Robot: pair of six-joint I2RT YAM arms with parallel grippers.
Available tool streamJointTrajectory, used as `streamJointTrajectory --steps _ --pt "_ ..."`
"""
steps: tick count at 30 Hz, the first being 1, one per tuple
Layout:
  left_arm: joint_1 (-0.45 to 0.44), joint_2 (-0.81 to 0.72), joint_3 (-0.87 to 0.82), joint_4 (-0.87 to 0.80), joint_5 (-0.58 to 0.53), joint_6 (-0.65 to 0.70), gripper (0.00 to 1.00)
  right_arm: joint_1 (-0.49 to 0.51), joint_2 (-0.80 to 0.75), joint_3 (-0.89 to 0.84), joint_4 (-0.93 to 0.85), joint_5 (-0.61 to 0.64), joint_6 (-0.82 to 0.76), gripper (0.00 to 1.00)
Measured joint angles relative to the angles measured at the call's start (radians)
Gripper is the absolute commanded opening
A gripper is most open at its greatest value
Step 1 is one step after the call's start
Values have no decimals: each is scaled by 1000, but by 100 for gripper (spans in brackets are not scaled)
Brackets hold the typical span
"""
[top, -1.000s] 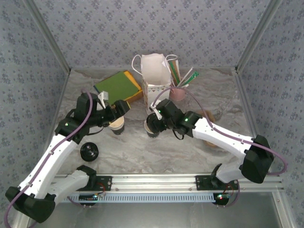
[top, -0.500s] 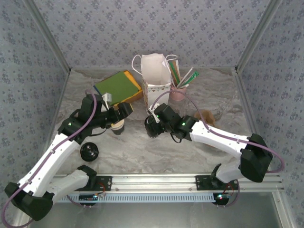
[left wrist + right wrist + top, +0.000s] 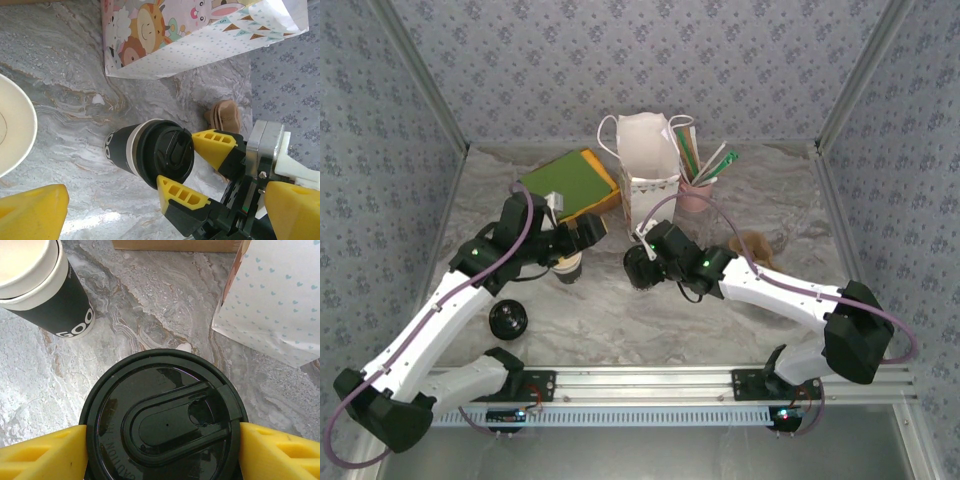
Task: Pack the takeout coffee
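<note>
white arms (image 3: pixel 430 325) with black joints, purple cables (image 3: pixel 800 290) and yellow ribbed fingers (image 3: pixel 216 145).

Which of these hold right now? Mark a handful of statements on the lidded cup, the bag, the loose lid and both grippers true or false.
1. The right gripper grips the lid of the takeout coffee from both sides. True.
2. The takeout coffee is inside the paper bag. False: it is outside, on the bag's near side.
3. The left gripper is open. True.
4. The loose black lid sits on the lidless cup. False: it lies on the table, apart from that cup.
5. The paper bag lies flat. False: it stands upright.
</note>
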Motion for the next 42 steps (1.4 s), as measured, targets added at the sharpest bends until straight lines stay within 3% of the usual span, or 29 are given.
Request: streamJointTrajectory --steps 42 --pt "-4 5 0 0 0 4 100 14 17 -20 19 16 6 78"
